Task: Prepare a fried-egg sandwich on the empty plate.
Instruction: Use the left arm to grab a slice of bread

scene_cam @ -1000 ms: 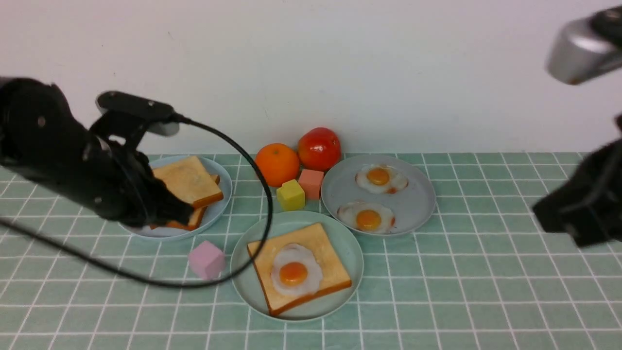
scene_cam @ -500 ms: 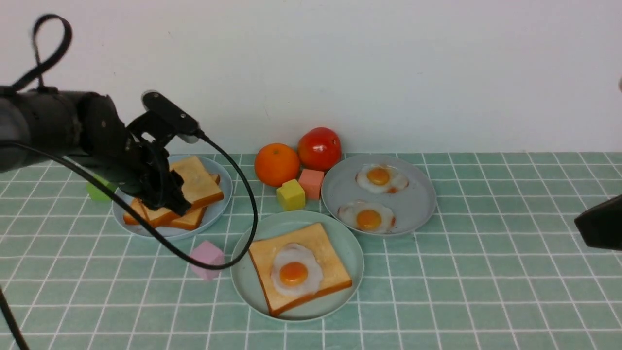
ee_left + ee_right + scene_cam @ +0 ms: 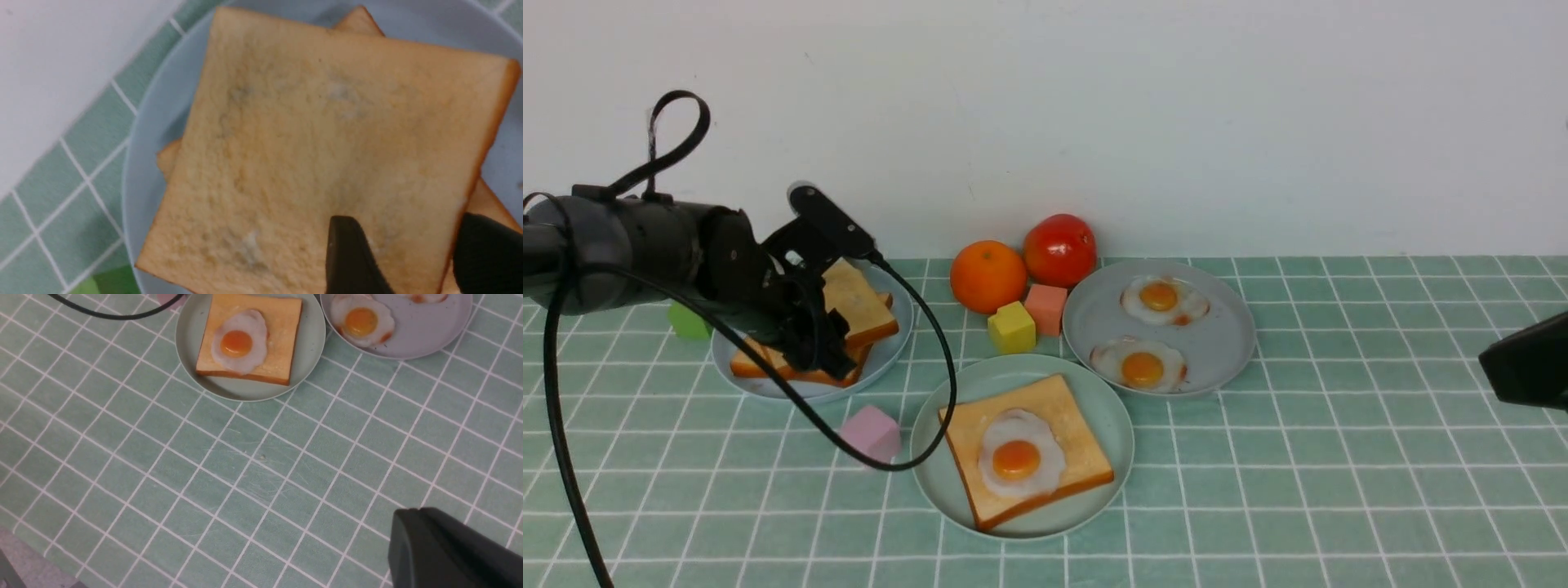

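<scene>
Currently, three plates are sitting on the green tiled tabletop [image 3: 1339, 490]: one teal-green plate [image 3: 1107, 416] nearest the robot, and two blue-grey ones behind it, a left plate [image 3: 882, 363] and a right plate [image 3: 1225, 343]. One toast slice [image 3: 1062, 408] is lying flat on the teal-green plate, and one fried egg [image 3: 1017, 461] is lying on top of it, yolk up; no second slice is covering it, so the sandwich is standing half built. Two more eggs, a far egg [image 3: 1160, 298] and a near egg [image 3: 1141, 367], are lying apart on the right plate, making three eggs in all. A stack of toast is occupying the left plate: one top slice [image 3: 327, 122] plus at least one beneath, the exact count being hidden. The left gripper [image 3: 404, 228] is hovering at the top slice with its jaws apart, one finger over the bread's face and the other beyond its crust edge. The right gripper [image 3: 412, 531] is hanging over bare tiles at the right, well apart from the plates, its jaws looking closed on nothing. One orange [image 3: 988, 276] and one tomato [image 3: 1059, 249] are sitting by the wall. Four cubes are lying about: yellow cube [image 3: 1011, 328], salmon cube [image 3: 1045, 306], pink cube [image 3: 872, 437], green cube [image 3: 689, 321].
</scene>
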Robot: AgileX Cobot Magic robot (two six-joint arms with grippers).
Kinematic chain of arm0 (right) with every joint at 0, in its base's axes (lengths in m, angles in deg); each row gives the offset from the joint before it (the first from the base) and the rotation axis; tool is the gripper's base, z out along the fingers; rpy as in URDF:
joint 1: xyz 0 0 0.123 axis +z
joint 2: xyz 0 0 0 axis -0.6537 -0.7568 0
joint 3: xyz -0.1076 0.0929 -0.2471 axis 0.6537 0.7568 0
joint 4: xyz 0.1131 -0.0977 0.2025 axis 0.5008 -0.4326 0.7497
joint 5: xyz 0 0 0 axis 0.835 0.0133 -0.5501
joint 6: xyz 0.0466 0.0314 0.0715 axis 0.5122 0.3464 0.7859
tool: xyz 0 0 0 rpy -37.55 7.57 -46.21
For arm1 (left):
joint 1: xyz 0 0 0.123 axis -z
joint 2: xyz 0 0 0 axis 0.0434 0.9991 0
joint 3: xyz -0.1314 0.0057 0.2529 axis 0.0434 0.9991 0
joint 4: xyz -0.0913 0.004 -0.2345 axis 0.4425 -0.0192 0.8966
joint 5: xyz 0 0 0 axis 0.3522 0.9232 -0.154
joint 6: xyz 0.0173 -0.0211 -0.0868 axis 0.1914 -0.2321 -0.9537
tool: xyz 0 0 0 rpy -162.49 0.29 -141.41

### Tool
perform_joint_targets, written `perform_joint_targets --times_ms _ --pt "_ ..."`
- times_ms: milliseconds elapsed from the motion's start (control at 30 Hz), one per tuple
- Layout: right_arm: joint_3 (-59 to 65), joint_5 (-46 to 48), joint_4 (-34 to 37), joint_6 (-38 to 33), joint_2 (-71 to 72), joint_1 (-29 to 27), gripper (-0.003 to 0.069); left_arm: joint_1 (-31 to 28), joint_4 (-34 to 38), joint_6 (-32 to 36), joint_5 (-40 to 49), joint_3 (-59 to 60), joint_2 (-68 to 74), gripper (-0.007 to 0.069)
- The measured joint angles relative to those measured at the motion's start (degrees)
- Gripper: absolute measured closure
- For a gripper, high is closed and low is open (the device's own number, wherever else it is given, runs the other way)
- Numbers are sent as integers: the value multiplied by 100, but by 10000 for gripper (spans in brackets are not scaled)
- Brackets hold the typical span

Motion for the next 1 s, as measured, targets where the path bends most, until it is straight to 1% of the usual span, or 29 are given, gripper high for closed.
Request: perform_joint_targets --times_ms 100,233,400,633,800,1000 --pt "0 0 39 0 0 0 637 0 -19 0 -22 0 0 313" --pt "0 0 170 0 0 0 637 0 -19 0 1 0 0 327" --pt "4 0 320 0 0 0 637 0 -19 0 86 0 0 300" --pt "4 39 375 0 0 0 632 0 2 0 125 0 0 215" --pt "4 44 380 0 0 0 630 0 -15 0 30 -13 42 209" --pt "4 44 405 0 0 0 627 0 -236 0 -35 -32 249 209"
